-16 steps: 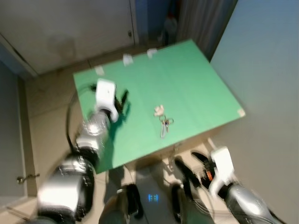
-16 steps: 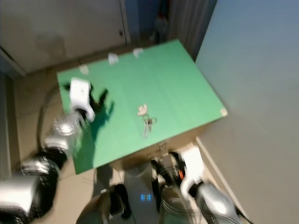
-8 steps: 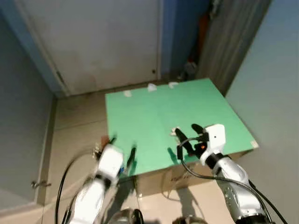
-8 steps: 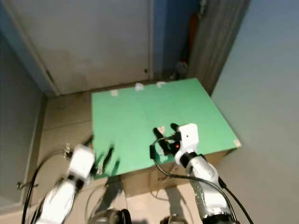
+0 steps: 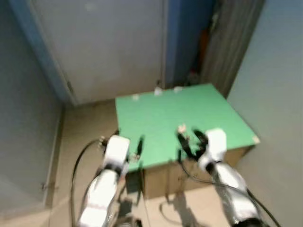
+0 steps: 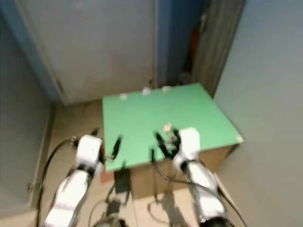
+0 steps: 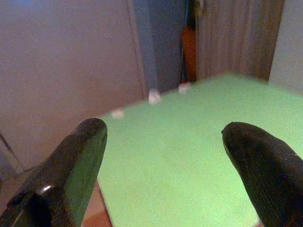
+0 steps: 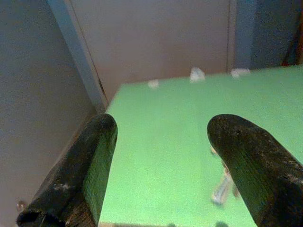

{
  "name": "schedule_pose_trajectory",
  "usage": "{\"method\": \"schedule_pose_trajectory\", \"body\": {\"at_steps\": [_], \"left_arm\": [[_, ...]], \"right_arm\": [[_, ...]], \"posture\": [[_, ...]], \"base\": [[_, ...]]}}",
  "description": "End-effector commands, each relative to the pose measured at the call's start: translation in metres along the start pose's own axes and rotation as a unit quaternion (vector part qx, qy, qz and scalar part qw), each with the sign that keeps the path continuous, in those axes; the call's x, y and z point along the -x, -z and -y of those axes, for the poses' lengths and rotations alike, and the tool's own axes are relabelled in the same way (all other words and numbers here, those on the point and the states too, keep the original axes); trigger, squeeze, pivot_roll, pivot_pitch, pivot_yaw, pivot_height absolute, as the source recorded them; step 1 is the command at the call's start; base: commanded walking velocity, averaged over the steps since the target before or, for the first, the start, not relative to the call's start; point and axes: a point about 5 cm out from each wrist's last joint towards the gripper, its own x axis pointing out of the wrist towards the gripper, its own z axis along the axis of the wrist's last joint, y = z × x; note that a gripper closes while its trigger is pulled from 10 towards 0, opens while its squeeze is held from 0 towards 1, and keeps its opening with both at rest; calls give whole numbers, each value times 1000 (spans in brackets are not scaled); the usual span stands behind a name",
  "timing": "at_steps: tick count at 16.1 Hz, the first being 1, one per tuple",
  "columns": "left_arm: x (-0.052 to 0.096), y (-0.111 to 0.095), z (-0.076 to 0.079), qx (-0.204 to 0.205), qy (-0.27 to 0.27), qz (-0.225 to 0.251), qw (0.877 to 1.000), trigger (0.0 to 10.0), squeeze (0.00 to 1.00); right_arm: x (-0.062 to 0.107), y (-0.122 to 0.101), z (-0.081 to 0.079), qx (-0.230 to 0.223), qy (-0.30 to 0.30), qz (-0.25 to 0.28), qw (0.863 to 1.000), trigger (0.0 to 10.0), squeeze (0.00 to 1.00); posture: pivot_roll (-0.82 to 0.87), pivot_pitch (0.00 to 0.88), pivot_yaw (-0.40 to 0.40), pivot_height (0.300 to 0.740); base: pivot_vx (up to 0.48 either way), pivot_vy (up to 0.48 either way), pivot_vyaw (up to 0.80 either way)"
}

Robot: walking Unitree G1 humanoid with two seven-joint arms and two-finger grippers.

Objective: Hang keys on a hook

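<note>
A small bunch of keys (image 5: pixel 181 128) with a pale tag lies on the green board (image 5: pixel 161 113), close to its near edge. Three small white hooks (image 5: pixel 158 91) sit along the board's far edge. My right gripper (image 5: pixel 190 140) hovers open just in front of the keys, with nothing between its fingers. Along its fingers the right wrist view has the keys (image 8: pixel 222 189) beside one fingertip (image 8: pixel 236 142) and the hooks (image 8: pixel 196 74) beyond. My left gripper (image 5: pixel 129 141) is open at the board's near left edge; its wrist view looks across the green board (image 7: pixel 180 156) to the hooks (image 7: pixel 154 96).
The board rests on a cardboard box (image 5: pixel 189 172) on a beige floor (image 5: pixel 90 123). A pale door (image 5: pixel 104 47) and a blue frame stand behind, a grey wall (image 5: pixel 279 75) to the right. Dark items stand in the far corner (image 5: pixel 203 47). The eye views are blurred.
The camera has shifted. A second ago my right gripper was off the board, in front of its near edge; it now hovers by the keys. My left gripper has drawn back from over the board to its near left edge.
</note>
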Motion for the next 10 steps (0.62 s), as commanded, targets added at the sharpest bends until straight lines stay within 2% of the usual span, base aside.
{"method": "schedule_pose_trajectory", "body": {"at_steps": [1, 3, 6, 10], "left_arm": [[4, 6, -9, -9, -11, -25, 1000, 10000, 0], [-1, 0, -9, -25, 3, -17, 1000, 10000, 0], [-6, -3, -7, -15, -1, -16, 1000, 10000, 0], [-11, -5, -13, -12, -21, -24, 999, 10000, 0]], "right_arm": [[-7, -10, 1, 13, 1, 19, 1000, 10000, 0], [-7, -9, 0, 15, 2, 20, 1000, 10000, 0], [-8, -7, -1, 15, -1, 19, 1000, 10000, 0], [-10, -6, -2, 16, -3, 19, 1000, 10000, 0]], "posture": [[-166, 0, 93, 740], [-169, 0, 95, 740], [-171, 0, 100, 740], [-172, 0, 101, 740]], "base": [[0, 0, 0], [0, 0, 0], [0, 0, 0], [346, -328, 0]]}}
